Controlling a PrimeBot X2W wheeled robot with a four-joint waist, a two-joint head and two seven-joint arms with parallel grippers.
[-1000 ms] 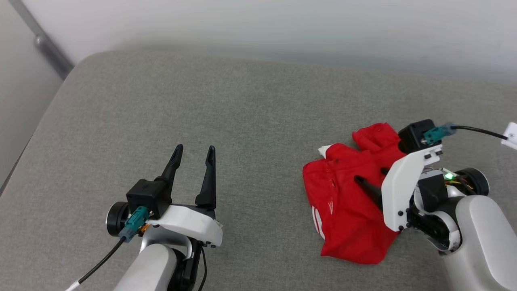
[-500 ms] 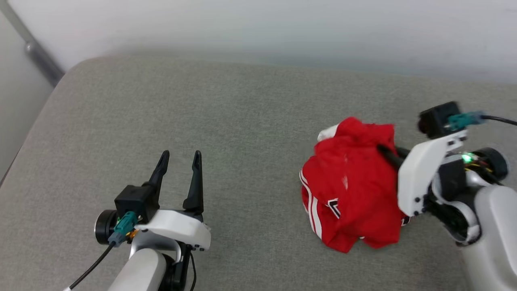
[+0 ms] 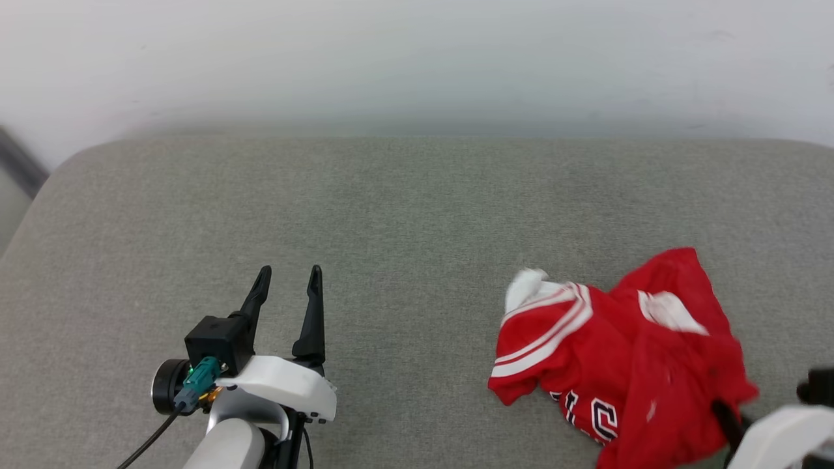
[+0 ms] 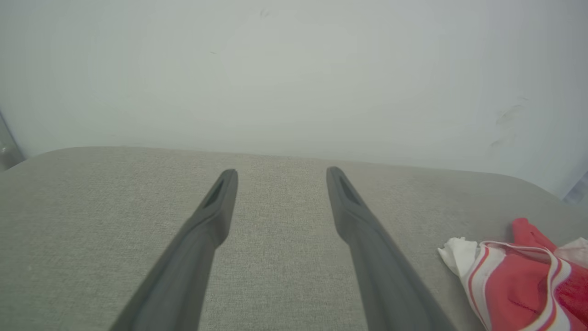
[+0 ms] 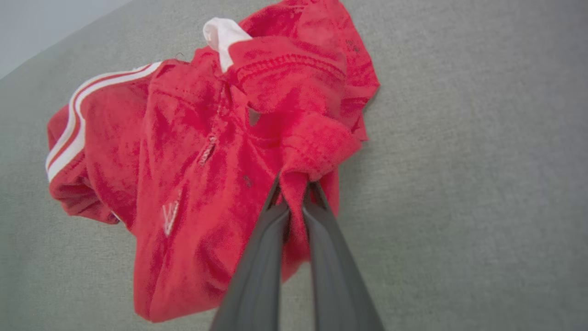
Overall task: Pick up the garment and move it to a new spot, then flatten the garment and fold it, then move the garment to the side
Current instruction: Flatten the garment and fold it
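Head view had the garment point(image 3: 619, 365) bunched in a heap toward the right end of the bench point(image 3: 391, 215), close to its near edge, with a white striped sleeve poking out toward the middle. Right wrist view showed the right gripper point(image 5: 296, 184) with its fingers pinched almost together on a fold of red cloth, which hid the tips. The left gripper point(image 3: 287, 273) sat well apart toward the near left, fingers spread and holding nothing. A pale wall point(image 3: 417, 58) ran behind the far edge.

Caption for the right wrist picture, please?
Right gripper shut on a fold of the crumpled red garment, grey cushion behind.
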